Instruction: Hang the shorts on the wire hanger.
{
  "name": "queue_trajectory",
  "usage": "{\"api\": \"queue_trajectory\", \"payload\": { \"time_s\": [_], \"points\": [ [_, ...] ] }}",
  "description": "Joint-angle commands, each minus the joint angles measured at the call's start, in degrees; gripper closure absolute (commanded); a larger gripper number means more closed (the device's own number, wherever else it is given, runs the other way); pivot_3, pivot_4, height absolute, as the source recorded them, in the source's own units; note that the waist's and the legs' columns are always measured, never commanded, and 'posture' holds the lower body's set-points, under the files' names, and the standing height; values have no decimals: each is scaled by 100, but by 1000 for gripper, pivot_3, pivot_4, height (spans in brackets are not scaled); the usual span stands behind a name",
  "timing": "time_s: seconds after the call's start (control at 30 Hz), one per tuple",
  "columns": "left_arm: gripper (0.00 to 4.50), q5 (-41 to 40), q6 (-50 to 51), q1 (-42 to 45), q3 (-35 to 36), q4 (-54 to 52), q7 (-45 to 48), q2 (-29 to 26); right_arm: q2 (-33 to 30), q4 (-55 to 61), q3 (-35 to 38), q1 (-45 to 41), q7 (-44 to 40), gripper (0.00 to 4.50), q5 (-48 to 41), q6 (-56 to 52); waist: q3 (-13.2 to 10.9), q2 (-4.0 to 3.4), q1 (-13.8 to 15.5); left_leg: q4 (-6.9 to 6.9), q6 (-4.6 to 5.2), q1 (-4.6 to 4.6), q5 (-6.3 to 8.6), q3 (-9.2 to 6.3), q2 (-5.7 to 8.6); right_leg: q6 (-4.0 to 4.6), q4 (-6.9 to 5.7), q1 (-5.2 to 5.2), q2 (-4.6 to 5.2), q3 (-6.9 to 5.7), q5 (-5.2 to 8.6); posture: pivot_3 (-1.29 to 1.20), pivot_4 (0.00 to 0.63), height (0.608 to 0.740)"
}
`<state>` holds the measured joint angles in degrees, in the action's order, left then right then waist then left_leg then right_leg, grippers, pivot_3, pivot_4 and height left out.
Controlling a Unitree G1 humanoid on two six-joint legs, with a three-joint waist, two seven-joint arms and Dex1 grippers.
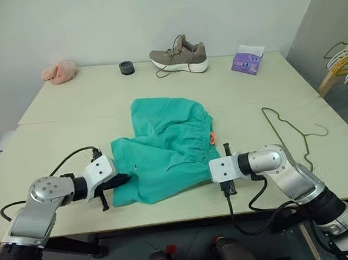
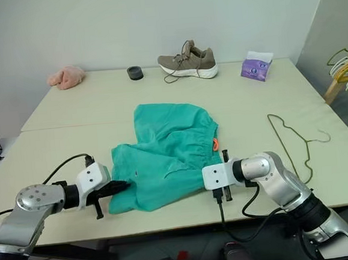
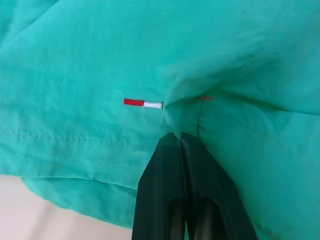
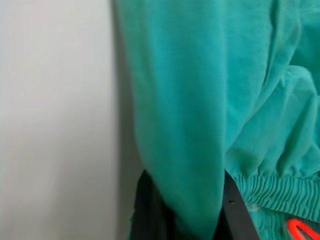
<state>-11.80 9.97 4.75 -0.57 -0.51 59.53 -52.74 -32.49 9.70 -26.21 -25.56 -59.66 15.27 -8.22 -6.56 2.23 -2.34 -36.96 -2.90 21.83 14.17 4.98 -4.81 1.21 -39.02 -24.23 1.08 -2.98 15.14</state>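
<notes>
The teal shorts [image 1: 166, 150] lie rumpled at the table's [image 1: 53, 127] near-centre. The left gripper [image 1: 125, 179] pinches a hem fold between pressed-together fingers; the right gripper [image 4: 187, 227] has cloth bunched between its slightly parted fingers. The wire hanger [image 1: 292, 136] lies apart, rightward. Judged step: grasping the shorts; next, lifting them.

Left end effector [image 3: 181, 137] pinched closed, right end effector [image 4: 187, 200] slightly parted, arms angled inward.

Arms: silver-grey rounded housings, white wrist blocks
Cables: black, looped beside each forearm
Fingers [image 3: 200, 200]: black, tapered
</notes>
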Motion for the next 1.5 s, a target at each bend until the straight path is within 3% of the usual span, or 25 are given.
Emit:
{"api": "queue_trajectory", "payload": {
  "time_s": [0.03, 0.13, 0.3, 0.43, 0.53, 0.7, 0.83, 1.0, 1.13, 1.23, 1.37, 1.5],
  "points": [
    [4500, -196, 138, -131, 262, -446, 98, -89, -15, 194, 123, 137, 267, 3217, 43, 106, 1, 1, 28, 0, 0, 0, 0, 0, 0, 0, 0, 1, 0, -2, 0, -48, 89, 740],
    [4500, -196, 160, -241, 342, -513, 146, -138, -338, 265, 140, 288, 82, 2227, 7, 320, 0, 0, 61, 1, 0, 2, 0, 0, 0, 0, 1, 1, 0, -3, 1, -45, 88, 740],
    [4500, -224, 178, -288, 464, -494, 241, -208, -655, -32, 114, 346, 153, 2227, 137, 624, 2, 4, 57, 1, 0, 3, 0, 0, 2, 0, 3, 1, 1, -5, 1, -39, 84, 740],
    [4500, -261, 229, -281, 522, -486, 311, -228, -459, -411, -2, 182, 279, 2227, 242, 785, 5, 7, 38, 1, 0, -4, 0, -2, 0, 1, 0, 6, -1, -8, 1, -37, 78, 740],
    [4500, -259, 265, -280, 535, -518, 317, -231, -287, -728, -20, -31, 426, 2872, 369, 856, 7, 11, 39, -1, 1, -5, -1, -2, -1, 1, -3, 7, -1, -10, 0, -34, 78, 740],
    [4500, -249, 267, -286, 586, -506, 378, -302, -293, -1164, 114, -440, 645, 4455, 537, 1102, 7, 11, 46, -2, 1, 0, -1, 0, 2, 2, -1, 5, 0, -7, 0, -34, 80, 740],
    [4500, -283, 313, -295, 588, -562, 529, -390, -593, -1021, 234, -526, 90, 4455, 127, 1111, 6, 9, 48, 3, 1, 5, 0, 0, 1, 2, 2, 2, 0, -8, 2, -35, 80, 740],
    [4500, -933, 816, -541, 907, -1126, 1417, -1020, -1302, 617, 694, -435, -1704, 4455, -1935, -642, -1, 4, 54, 5, 0, 11, 0, -3, 0, 3, 5, -2, 0, -9, 4, -36, 85, 740],
    [4500, -2116, 2059, 526, 1180, -1287, 1564, -1108, -1324, 1681, 1140, -1018, -2113, 4455, -3871, -2870, -6, 2, 63, 1, 0, 9, 0, -18, -4, 6, 1, 6, 0, -37, 6, -31, 84, 740],
    [4500, -2026, 2206, 1772, 880, -567, 1408, -871, -1063, 1424, 1200, -1610, -1891, 4455, -4377, -3773, -4, 4, 72, -3, 6, -4, -4, -38, 3, 18, -6, 20, -2, -60, -2, -26, 82, 740],
    [4500, -885, 1189, 3397, 58, 1236, 1160, -145, -380, -617, 1180, -2714, -1301, 4455, -3987, -3850, 3, -1, 72, -4, 23, -12, -16, -58, 21, 36, -7, 28, -11, -66, -18, -28, 74, 740],
    [4500, 336, -280, 4939, -563, 3762, 517, 757, 206, -4077, 765, -4112, -534, 4455, -2555, -1926, 5, 2, 69, -13, 25, 14, -18, -54, 22, 32, -8, 13, -17, -62, -23, -40, 65, 740]
  ]
}}
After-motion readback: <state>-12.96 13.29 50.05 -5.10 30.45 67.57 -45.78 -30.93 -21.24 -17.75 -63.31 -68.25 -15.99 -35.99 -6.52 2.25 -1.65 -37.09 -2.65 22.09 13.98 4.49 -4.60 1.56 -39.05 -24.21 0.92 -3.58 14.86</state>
